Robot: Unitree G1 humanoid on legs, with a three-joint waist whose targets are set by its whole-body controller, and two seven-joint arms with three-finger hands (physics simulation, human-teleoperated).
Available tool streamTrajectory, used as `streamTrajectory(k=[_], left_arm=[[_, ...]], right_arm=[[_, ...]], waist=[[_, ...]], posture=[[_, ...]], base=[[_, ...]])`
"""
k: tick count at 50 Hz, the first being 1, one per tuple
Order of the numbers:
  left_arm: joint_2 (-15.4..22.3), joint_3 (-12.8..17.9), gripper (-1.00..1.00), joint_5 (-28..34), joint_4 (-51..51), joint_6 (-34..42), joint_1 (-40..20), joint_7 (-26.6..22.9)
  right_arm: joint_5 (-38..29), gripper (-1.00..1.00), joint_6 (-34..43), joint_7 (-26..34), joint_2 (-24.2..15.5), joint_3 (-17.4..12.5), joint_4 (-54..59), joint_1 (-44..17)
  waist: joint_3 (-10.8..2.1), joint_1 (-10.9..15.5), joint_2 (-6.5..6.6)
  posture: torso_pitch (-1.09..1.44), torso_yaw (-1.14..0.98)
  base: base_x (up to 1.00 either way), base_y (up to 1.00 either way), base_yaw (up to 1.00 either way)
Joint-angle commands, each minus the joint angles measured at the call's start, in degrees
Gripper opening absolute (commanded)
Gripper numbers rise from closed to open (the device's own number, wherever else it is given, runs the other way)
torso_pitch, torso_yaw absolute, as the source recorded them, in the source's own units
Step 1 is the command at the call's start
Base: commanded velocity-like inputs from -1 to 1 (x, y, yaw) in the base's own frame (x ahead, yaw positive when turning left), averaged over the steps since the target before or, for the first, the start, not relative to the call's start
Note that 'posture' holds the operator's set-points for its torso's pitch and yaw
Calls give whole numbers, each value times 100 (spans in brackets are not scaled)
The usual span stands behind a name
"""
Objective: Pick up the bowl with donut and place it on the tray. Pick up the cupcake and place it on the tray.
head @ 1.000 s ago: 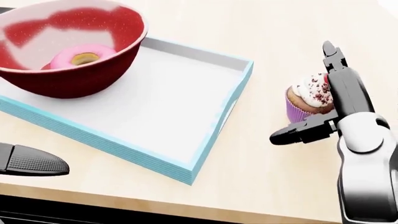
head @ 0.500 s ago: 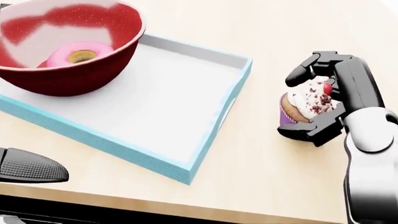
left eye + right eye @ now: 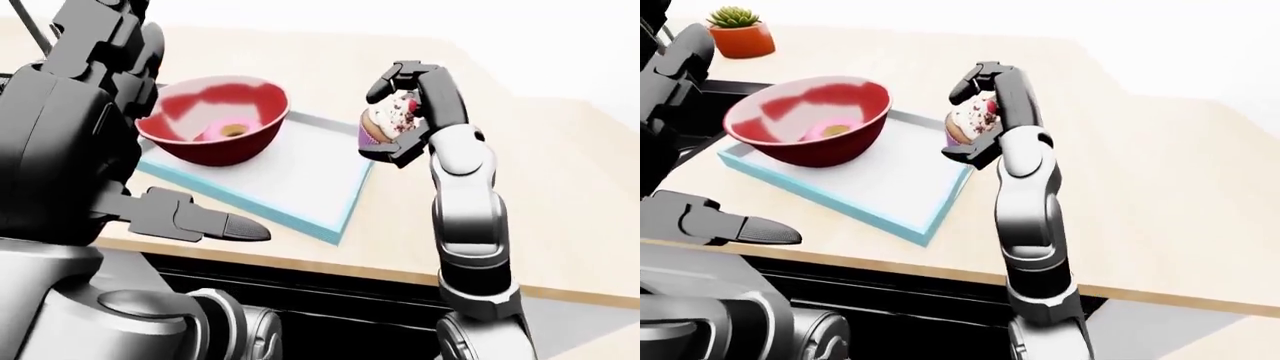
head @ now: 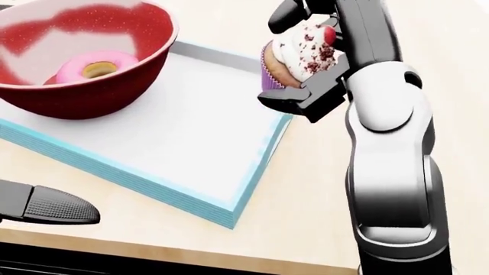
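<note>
R robot hand grips cupcake — over tray edge.

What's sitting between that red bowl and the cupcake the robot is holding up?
Nothing: only bare white tray floor lies between the bowl and the cupcake in the right hand, clearest in the head view.

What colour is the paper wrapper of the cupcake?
Purple, clearest in the head view on the cupcake.
</note>
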Motion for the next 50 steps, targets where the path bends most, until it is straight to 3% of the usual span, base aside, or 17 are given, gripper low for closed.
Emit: streamTrajectory(k=[1, 18, 43, 46, 50], left_arm=[[-36, -54, 100, -112, -4, -181, -107, 119], [-502, 194, 100, -744, -4, -753, 377, 611], [-425, 215, 100, -663, -4, -601, 242, 507], [-469, 260, 100, -755, -4, -680, 306, 568], [-461, 280, 100, -740, -4, -666, 282, 544]], right_arm=[[-46, -100, -269, -238, 45, 24, -102, -209], [-48, -100, -993, -855, 591, 271, 625, -151], [-242, -100, -1549, -1066, 1196, 620, 1279, 127], [-244, -72, -1613, -1099, 1228, 631, 1372, 149], [-251, -48, -1694, -1130, 1273, 656, 1484, 174]], waist=[[-128, 0, 20], [-182, 0, 62], [-236, -16, 104], [-241, -15, 106], [-253, -14, 109]], posture=[[-19, 0], [-19, 0], [-19, 0], [-19, 0], [-19, 0]], base=[[0, 0, 0], [0, 0, 0], [0, 0, 0], [0, 0, 0], [0, 0, 0]])
